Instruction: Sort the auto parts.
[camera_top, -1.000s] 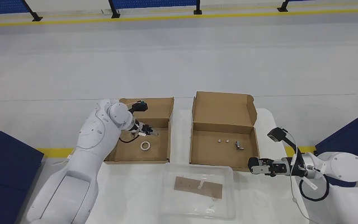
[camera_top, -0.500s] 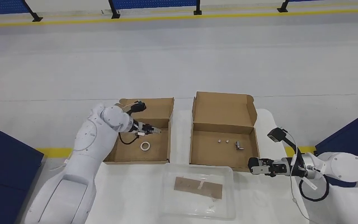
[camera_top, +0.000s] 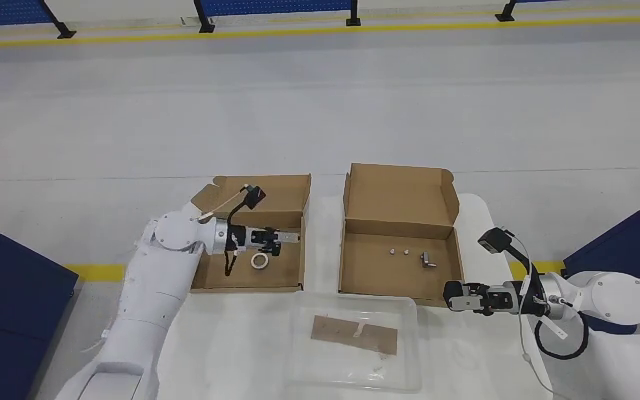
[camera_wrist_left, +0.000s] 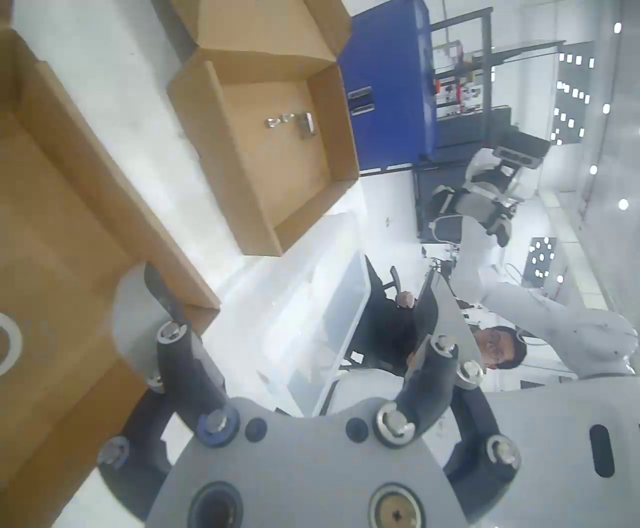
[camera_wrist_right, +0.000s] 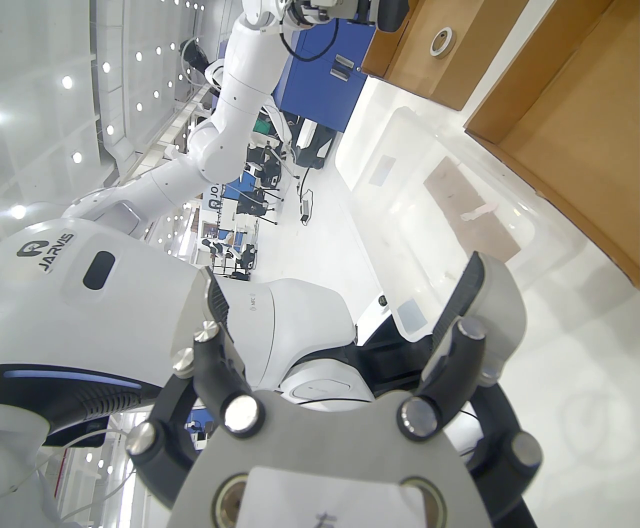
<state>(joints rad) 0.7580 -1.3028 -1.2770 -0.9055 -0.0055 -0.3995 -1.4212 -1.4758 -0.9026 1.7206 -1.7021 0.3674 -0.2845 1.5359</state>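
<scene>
while both claws hung open, the parts lay in their boxes

as the left claw (camera_top: 288, 237) hung over the left cardboard box (camera_top: 285, 270), its two fingers (camera_wrist_left: 135, 310) were spread wide with nothing between them. it pointed toward that box's right wall and was close to it. the white ring (camera_top: 259, 260) lay flat on the box floor near the claw, on the robot's side of it, and was not touched.

the right cardboard box (camera_top: 380, 275) stood just beside the left one on the white table (camera_top: 478, 232), with its lid flap folded back. on its floor lay a small metal fitting (camera_top: 427, 259) near the right wall. two tiny metal bits (camera_top: 394, 250) sat side by side a little to the left of it. all three were well apart from both claws.

the right claw (camera_top: 452, 297) hung high over the table, off the near right corner of the right box and beside the right end of the clear plastic tray (camera_top: 305, 365). it too was released, its fingers (camera_wrist_right: 472, 285) wide apart and gripping nothing. the tray sat in front of the two boxes, nearer the robot. a brown card sheet (camera_top: 335, 330) lay in it, and a small pale piece (camera_top: 360, 328) rested on that sheet.
</scene>
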